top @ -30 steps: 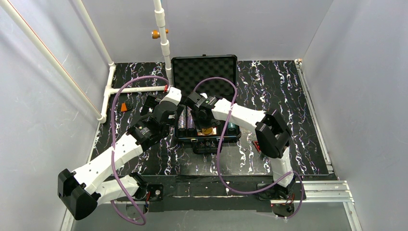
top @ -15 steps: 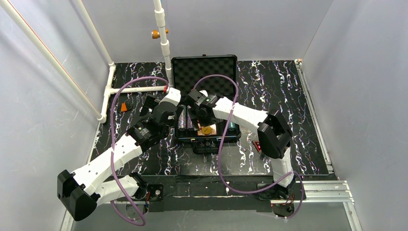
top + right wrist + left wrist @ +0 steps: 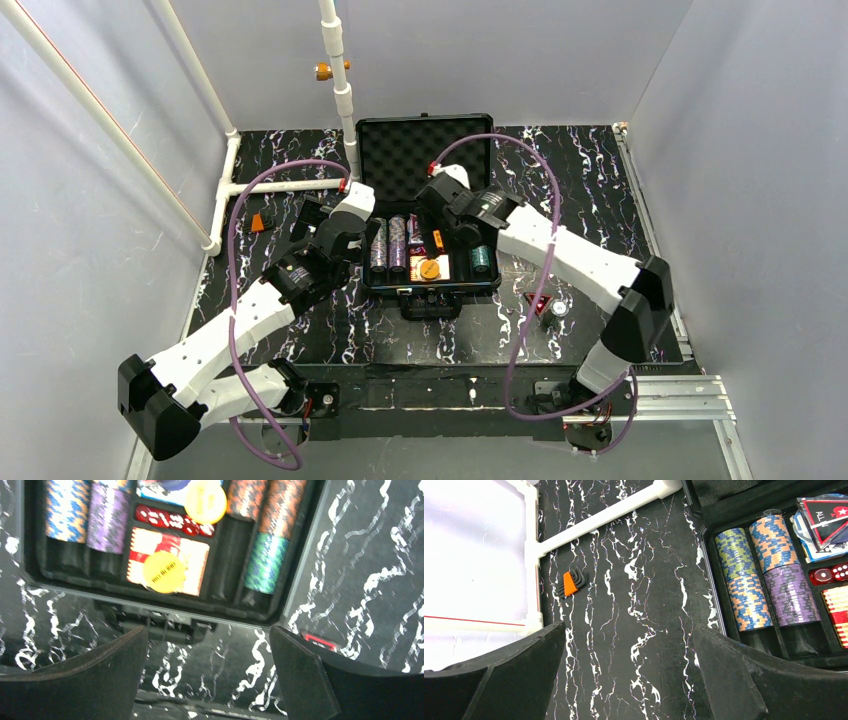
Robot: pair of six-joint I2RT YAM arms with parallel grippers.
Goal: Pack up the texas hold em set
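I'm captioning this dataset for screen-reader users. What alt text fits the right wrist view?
An open black hard case on a black marbled table holds rows of multicoloured poker chips, red dice and a red-and-white card deck with a round yellow disc on it. The open right gripper frames the bottom.

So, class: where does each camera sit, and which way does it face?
Top: fixed above and behind, looking down on the table; the left arm, right arm and open case show.
Left wrist: on the left arm, looking down beside the case; open left jaws at the bottom.
Right wrist: on the right arm, looking down at the case's front; open right jaws at the bottom.
Shared: both wrist views catch the red dice.
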